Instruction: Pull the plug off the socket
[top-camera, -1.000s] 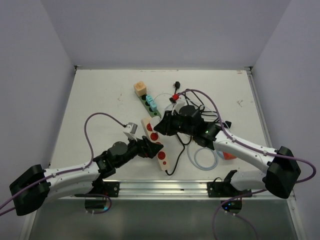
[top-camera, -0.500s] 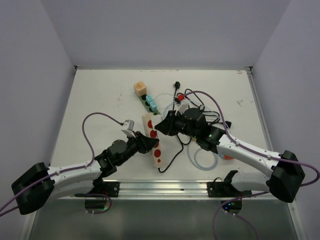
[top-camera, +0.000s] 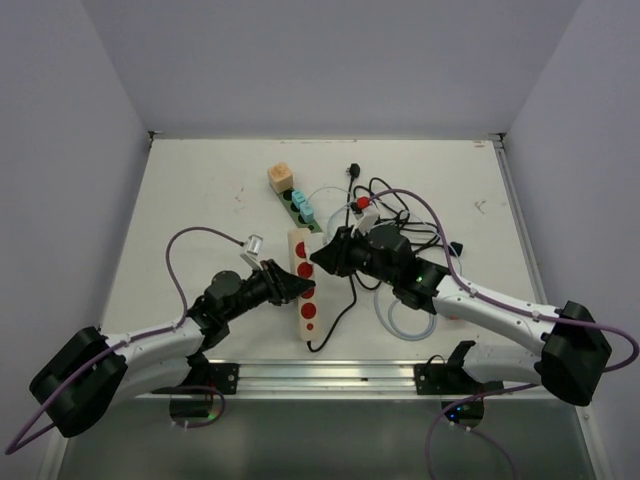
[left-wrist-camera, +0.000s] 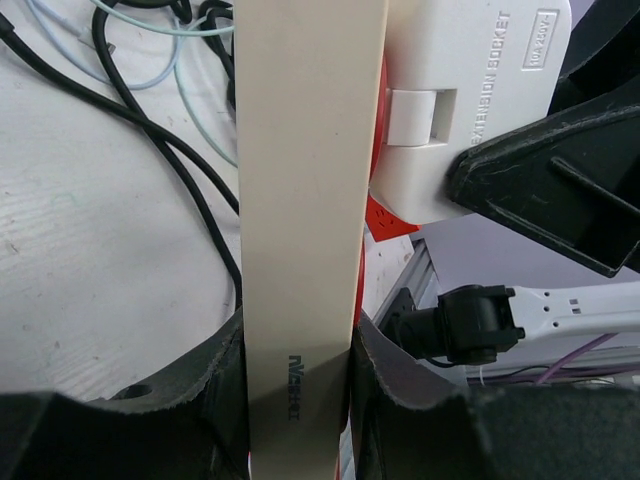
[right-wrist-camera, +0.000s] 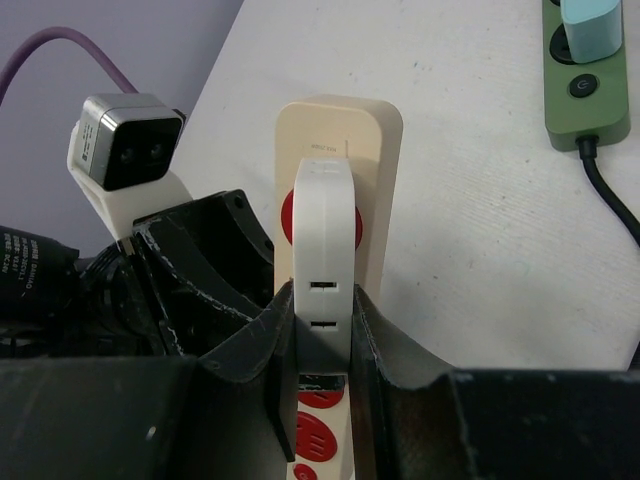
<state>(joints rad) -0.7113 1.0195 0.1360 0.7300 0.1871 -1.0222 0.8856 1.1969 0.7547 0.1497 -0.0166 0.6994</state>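
My left gripper (left-wrist-camera: 297, 385) squeezes the sides of the cream power strip (left-wrist-camera: 300, 180), fingers partly apart. My right gripper (right-wrist-camera: 322, 345) pinches the white plug (right-wrist-camera: 323, 230) tight. The plug sits in the strip, mid frame.

A cream socket strip (top-camera: 303, 290) carries round red sockets (top-camera: 309, 307); a white plug (right-wrist-camera: 325, 250) with grey lettering sits in it. At twelve o'clock from it lie a green strip (top-camera: 292, 201) bearing a turquoise plug (top-camera: 306, 213) and a peach cube (top-camera: 281, 178). Black cables (top-camera: 395, 215) tangle at two o'clock. The off-white table (top-camera: 200, 210) shows dark scuffs.
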